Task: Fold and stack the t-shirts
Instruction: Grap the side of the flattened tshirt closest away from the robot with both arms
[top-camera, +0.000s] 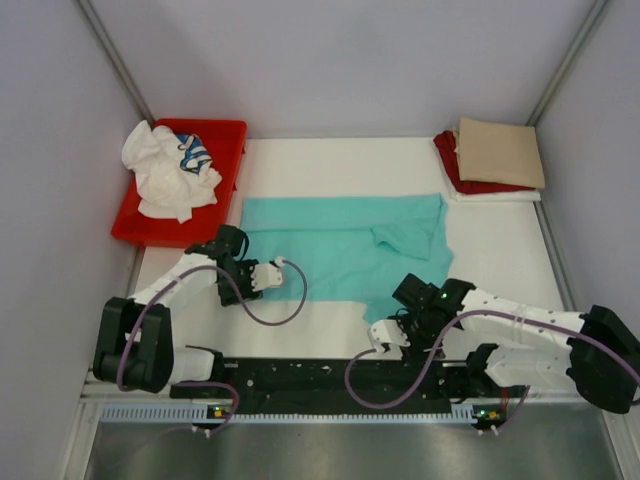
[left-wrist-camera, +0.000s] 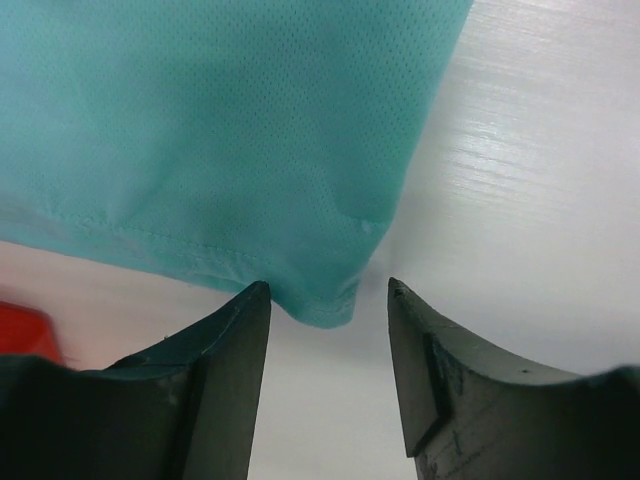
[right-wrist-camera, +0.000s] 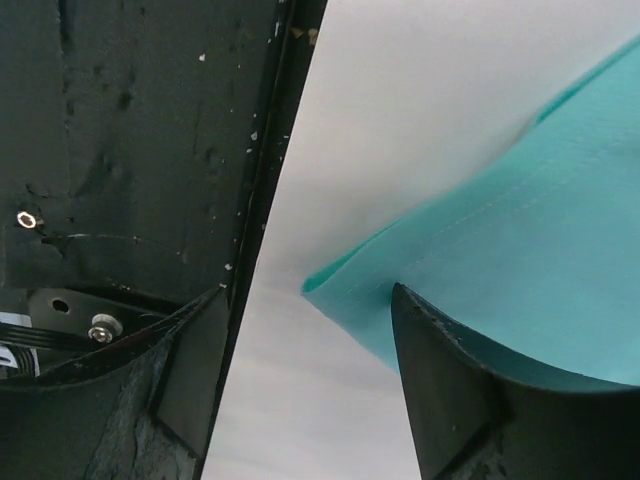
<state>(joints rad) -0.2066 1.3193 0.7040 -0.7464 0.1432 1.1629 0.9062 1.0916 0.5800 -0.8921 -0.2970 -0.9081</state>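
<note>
A teal t-shirt (top-camera: 340, 245) lies spread flat across the middle of the table. My left gripper (top-camera: 240, 262) is open at the shirt's near-left corner; in the left wrist view the teal corner (left-wrist-camera: 320, 300) lies between the tips of my left gripper (left-wrist-camera: 328, 295). My right gripper (top-camera: 395, 318) is open at the near-right corner; the teal corner (right-wrist-camera: 340, 285) lies between the tips of my right gripper (right-wrist-camera: 310, 290). A folded tan shirt (top-camera: 500, 150) lies on a dark red one (top-camera: 458, 170) and a white one (top-camera: 500, 196) at the back right.
A red plastic tray (top-camera: 225, 140) at the back left holds a crumpled white shirt (top-camera: 160, 175) and a blue-and-white striped one (top-camera: 194, 153). Grey walls close in the table on three sides. The black rail of the arm bases (top-camera: 300, 375) runs along the near edge.
</note>
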